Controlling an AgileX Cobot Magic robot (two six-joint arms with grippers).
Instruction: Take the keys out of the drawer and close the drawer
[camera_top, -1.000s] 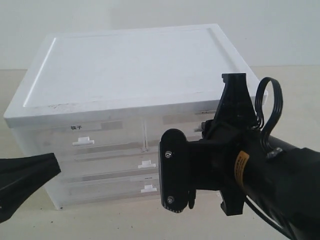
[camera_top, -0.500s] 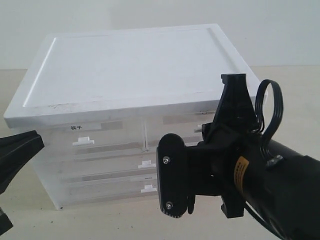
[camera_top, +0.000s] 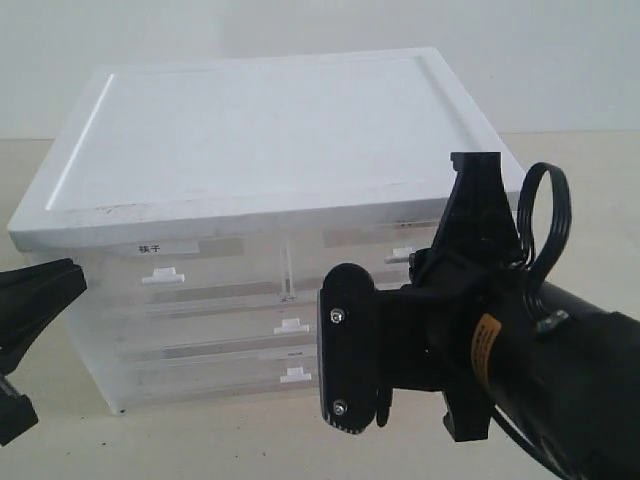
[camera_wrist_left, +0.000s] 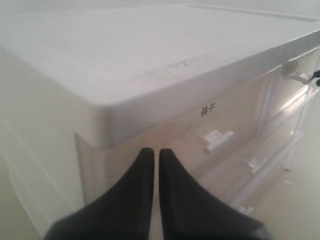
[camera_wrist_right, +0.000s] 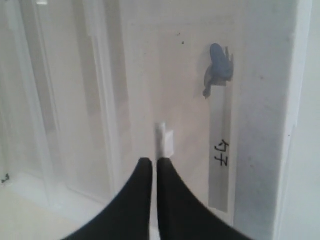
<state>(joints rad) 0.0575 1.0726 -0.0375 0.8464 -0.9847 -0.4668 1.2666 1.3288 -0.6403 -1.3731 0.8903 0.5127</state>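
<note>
Right gripper (camera_wrist_right: 153, 161): fingers pressed together, holding nothing; the tips sit just short of the handle, contact unclear.
Left gripper (camera_wrist_left: 155, 151): fingers also pressed together and empty, pointing at the cabinet's front corner beside the dark-labelled drawer (camera_wrist_left: 175, 132).
Drawer (camera_wrist_right: 190, 100): the right-hand of the 2 half-width ones under the top of the white cabinet (camera_top: 260, 130); fully pushed in.
Handle (camera_wrist_right: 166, 139): small white tab, free, straight ahead of the right tips.
Keys (camera_wrist_right: 219, 67): only a blue shape shows through the translucent front, probably the fob; it lies inside the drawer, near the end of the label strip (camera_wrist_right: 220, 150).
Just changed: over the last second the left arm has drawn back toward the left edge of the exterior view; the right arm has shifted only slightly, uncovering the tab there.
Meaning: the pull looks assigned to the right side, with the left out of its way; 0 of 2 steps done.
Next need: closed fingers cannot pinch the tab, so they must part around it or hook behind it.
</note>
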